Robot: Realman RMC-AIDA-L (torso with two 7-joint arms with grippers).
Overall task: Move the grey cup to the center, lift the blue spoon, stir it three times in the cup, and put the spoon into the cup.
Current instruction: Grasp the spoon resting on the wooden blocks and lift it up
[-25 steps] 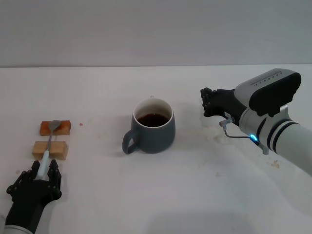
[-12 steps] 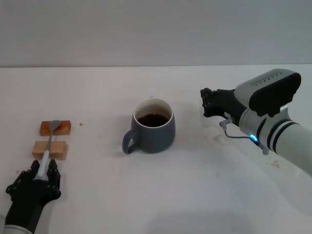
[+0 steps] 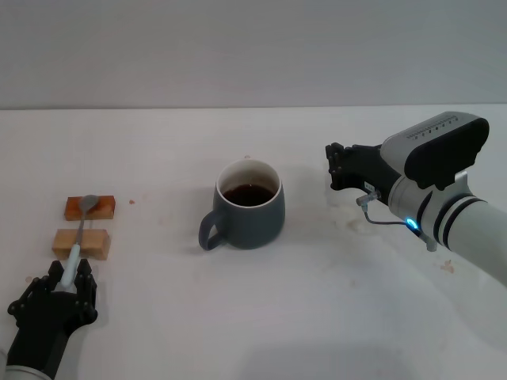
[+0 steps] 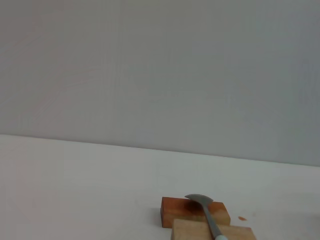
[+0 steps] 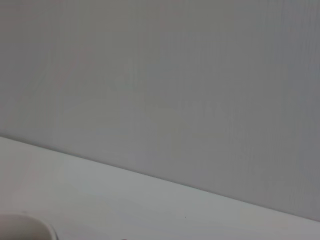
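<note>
Nothing has shifted since the earlier frames: my left claw (image 3: 70, 279) has stayed in place, and everything else sits where it was. Its black fingers (image 3: 87, 279) flank the tip of the pale handle of the blue spoon (image 3: 81, 232); they look parted either side of it, and I cannot tell whether they actually pinch it. That spoon lies across the two wooden blocks (image 3: 85, 226), its metal bowl resting on the darker far block and its handle crossing the lighter near one.

My right claw (image 3: 334, 166) hangs to the right of the grey cup (image 3: 248, 204), apart from it, fingers pointing toward the cup; I cannot tell how far they are parted, and it holds nothing that I can see.

That cup stands upright near the middle of the desk (image 3: 317, 301), handle turned toward the near left, dark liquid inside. Open desk lies all round it, with a wide bare stretch between cup and blocks. The blocks sit close to the left edge of my head view.

White desk, lightly stained near the right claw, runs back to a plain grey wall (image 3: 253, 47).
</note>
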